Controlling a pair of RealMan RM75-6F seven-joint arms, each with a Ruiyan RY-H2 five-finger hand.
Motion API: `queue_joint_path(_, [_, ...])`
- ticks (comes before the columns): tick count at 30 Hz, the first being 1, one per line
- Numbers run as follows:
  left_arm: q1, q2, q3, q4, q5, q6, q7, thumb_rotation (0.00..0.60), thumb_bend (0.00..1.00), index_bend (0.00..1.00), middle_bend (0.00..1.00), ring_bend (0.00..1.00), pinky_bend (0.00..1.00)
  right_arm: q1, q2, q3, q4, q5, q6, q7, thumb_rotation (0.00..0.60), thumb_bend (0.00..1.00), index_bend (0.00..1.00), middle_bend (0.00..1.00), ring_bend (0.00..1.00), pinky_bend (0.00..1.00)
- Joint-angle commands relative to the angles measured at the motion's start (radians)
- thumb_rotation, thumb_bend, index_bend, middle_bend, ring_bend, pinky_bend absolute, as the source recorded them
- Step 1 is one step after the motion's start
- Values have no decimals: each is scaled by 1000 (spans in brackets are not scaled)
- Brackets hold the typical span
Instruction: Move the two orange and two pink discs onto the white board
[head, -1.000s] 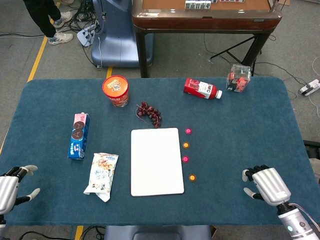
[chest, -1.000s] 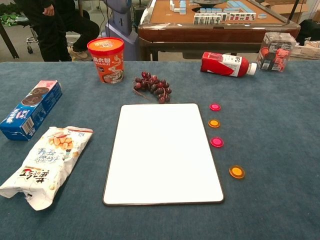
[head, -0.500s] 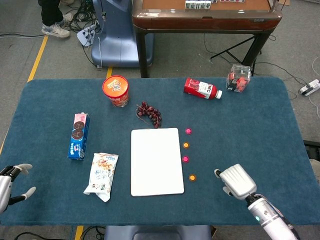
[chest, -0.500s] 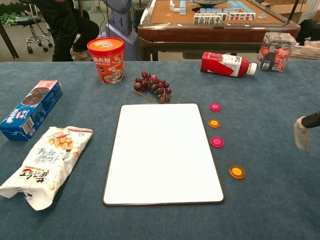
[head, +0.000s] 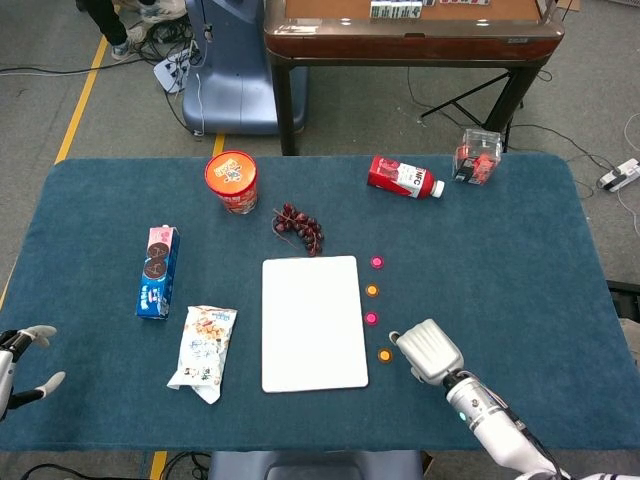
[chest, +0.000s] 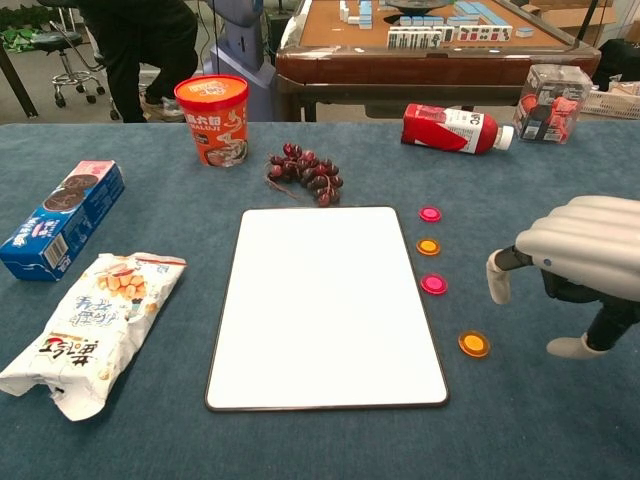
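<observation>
- The white board (head: 314, 322) lay bare, beyond the discs from the right hand's fingers.
- The right hand (chest: 585, 262) hovered with fingers spread, grasping nothing, probably lined up to reach the nearest disc.
- The left hand (head: 12, 360) sat far off at the table edge, released and empty.
- Four discs lay in a row beside the board; the near orange disc (chest: 474, 344) lay just past the fingertips (chest: 497, 282).
</observation>
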Motion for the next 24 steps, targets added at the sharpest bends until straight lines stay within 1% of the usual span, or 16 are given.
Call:
queue_joint_path(1, [0,-1,-1,1,-1,-1,0,600,73,418,469,376,561,35,-36,5,13,56,-1,-38,600,188,371,1000,1000,1000])
queue_joint_path(7, [0,0,-1,2,-1,0,-5,600,72,418,469,376,561,74,-76,-5,46,122,9,-60,600,213,371,1000,1000,1000])
queue_joint_path(11, [0,1,-2,3,-2,0,-7,600,73,418,469,376,561,93,-97,-14,68,147,15,-61,600,227,371,1000,1000,1000])
queue_joint_path(24, [2,5,-4,1,-3,4,-12,600,73,423,469,376,562,131,-134,-52,112,161,30,-31,600,232,371,1000,1000,1000])
